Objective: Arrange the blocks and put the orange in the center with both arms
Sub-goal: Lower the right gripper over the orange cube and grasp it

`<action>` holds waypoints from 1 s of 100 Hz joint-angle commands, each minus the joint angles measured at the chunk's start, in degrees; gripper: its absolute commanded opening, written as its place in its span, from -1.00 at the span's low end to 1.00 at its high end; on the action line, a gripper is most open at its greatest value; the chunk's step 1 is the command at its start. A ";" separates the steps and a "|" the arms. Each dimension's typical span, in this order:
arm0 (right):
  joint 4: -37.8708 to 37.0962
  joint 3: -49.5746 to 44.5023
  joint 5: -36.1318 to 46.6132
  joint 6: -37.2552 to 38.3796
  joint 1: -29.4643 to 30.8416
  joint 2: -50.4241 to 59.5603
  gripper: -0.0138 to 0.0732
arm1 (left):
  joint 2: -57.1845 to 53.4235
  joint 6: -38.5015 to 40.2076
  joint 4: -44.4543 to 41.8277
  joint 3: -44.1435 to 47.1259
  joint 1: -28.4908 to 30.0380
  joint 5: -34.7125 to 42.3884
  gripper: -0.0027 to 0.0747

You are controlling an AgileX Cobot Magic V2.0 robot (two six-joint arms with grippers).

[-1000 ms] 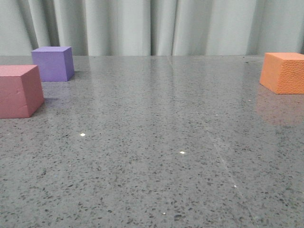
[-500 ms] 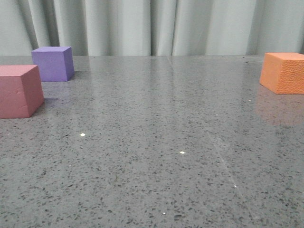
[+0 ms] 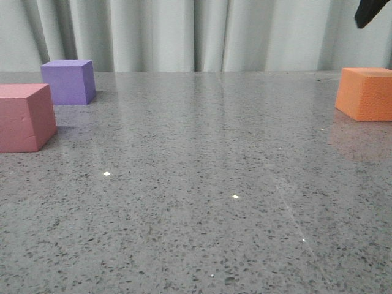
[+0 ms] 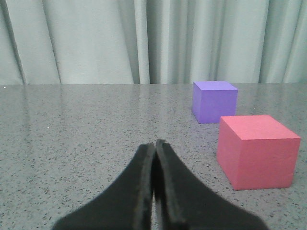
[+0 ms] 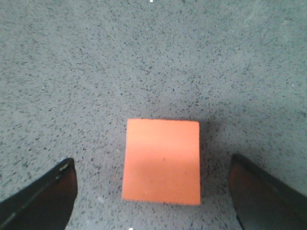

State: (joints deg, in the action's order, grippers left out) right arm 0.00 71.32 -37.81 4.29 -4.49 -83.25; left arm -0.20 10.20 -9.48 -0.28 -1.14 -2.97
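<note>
At the far left edge of the front view we see the pinkish-red cube (image 3: pixel 24 117), resting flat on the speckled grey table (image 3: pixel 196 202) and cut slightly by the frame. Just behind it and a little to its right stands the purple cube (image 3: pixel 68 81), at the upper left of the frame, close to the pale curtain (image 3: pixel 184 33) that closes off the back. The two cubes are near each other and we see no strip of table between them.

The middle of the table in the front view holds only a few bright specks of reflected light.

At the right edge, level with the purple cube, sits the orange cube (image 3: pixel 365 93), its pebbled side facing us, well apart from the other two. Above it, in the upper right corner, a dark tip of the right gripper (image 3: pixel 369 11) pokes into view.

From the left wrist camera we see the left gripper (image 4: pixel 154 191) with its two fingers pressed together, clenched on nothing; the pinkish-red and purple cubes lie to the right of the frame, ahead of it.

From the right wrist camera we look straight down: the right gripper's fingers (image 5: pixel 41 196) are spread wide at the lower corners, released, and the orange cube lies between them, untouched.
</note>
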 commanded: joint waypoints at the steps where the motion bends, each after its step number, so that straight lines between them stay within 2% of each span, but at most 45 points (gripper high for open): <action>1: 0.00 3.39 2.61 -0.70 0.11 -0.64 0.78 | -1.89 0.09 0.46 3.16 -0.55 4.79 -0.96; 76: 0.00 4.38 2.40 -0.70 0.19 -11.90 0.77 | -1.89 0.09 0.46 3.16 -0.55 4.79 -0.96; 86: 0.00 4.38 2.40 -0.70 0.19 -11.95 0.58 | -1.89 0.09 0.46 3.16 -0.55 4.79 -0.96; 95: 0.00 4.38 2.24 -0.70 0.19 -11.95 0.23 | -1.89 0.09 0.46 3.16 -0.55 4.79 -0.96; 100: 0.00 4.38 1.86 -0.70 0.19 -11.95 0.10 | -1.89 0.09 0.46 3.16 -0.55 4.79 -0.96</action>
State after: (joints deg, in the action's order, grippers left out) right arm 0.00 73.67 -37.90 4.02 -4.49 -97.76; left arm -0.20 10.20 -9.48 -0.28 -1.14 -2.97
